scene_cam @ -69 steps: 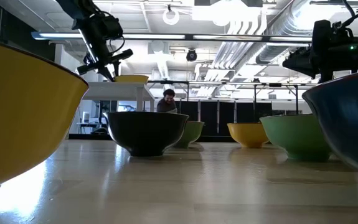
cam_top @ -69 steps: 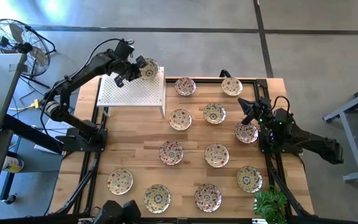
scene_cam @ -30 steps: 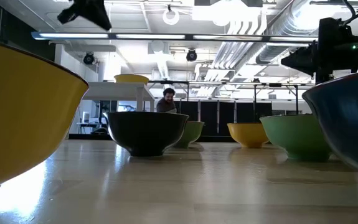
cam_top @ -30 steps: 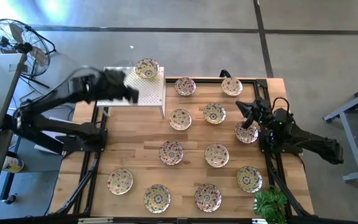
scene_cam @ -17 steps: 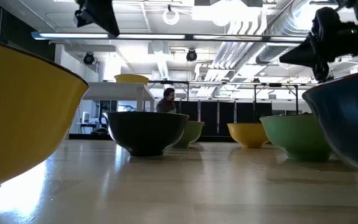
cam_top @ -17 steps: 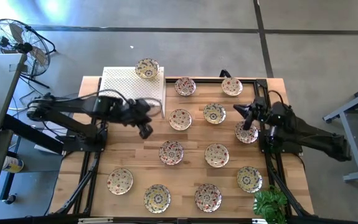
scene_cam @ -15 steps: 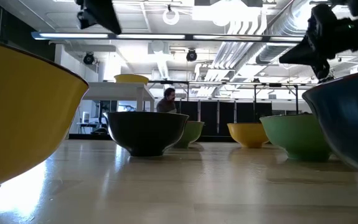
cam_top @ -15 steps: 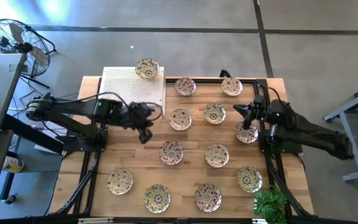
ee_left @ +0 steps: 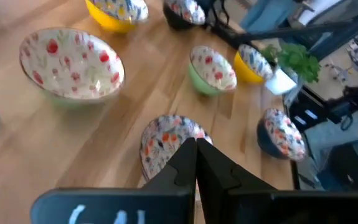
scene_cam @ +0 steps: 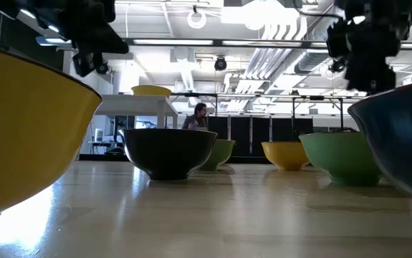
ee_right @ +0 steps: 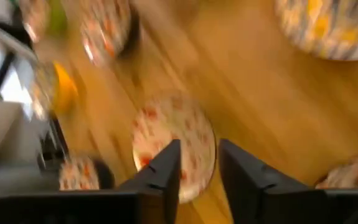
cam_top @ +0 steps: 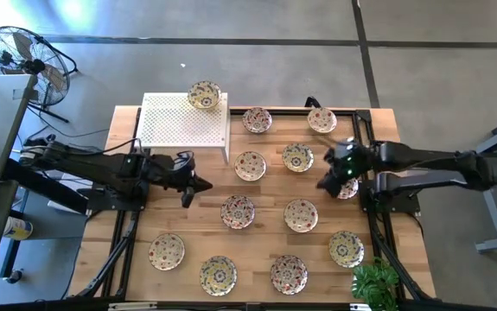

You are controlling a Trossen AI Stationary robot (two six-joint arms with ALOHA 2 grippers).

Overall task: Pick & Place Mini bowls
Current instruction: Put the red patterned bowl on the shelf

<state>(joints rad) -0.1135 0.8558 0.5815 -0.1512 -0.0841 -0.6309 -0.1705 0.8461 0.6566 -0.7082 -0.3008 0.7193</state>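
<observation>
The mini bowls [cam_top: 238,212] lie spread over the wooden counter [cam_top: 179,226] in loose rows, and one more sits on the far right corner of the white perforated stand [cam_top: 183,125] at the far left; being round, none has a long axis to line up with, so what counts is only which bowl lies before which jaws.

The left gripper [cam_top: 189,184] hangs over bare wood at the left middle of the counter, its jaws pressed together and holding nothing; the bowl in the middle of the counter [ee_left: 170,142] lies just to its right and a little nearer the front edge, and the left wrist view shows it straight ahead of the closed fingertips; no other bowl is as close to this arm, so this looks like its likely next pick, and the jaws would have to part first.

The right gripper [cam_top: 333,179] sits at the right side of the counter, jaws narrowly apart and empty as far as the right wrist view shows; the bowl at the right edge [cam_top: 345,186] is just beside it, partly under the arm; the right wrist view shows a bowl [ee_right: 174,143] ahead of the jaws, apart from them.

The left arm is nearer the middle bowl, while the right arm is nearer the bowls along the right side.
</observation>
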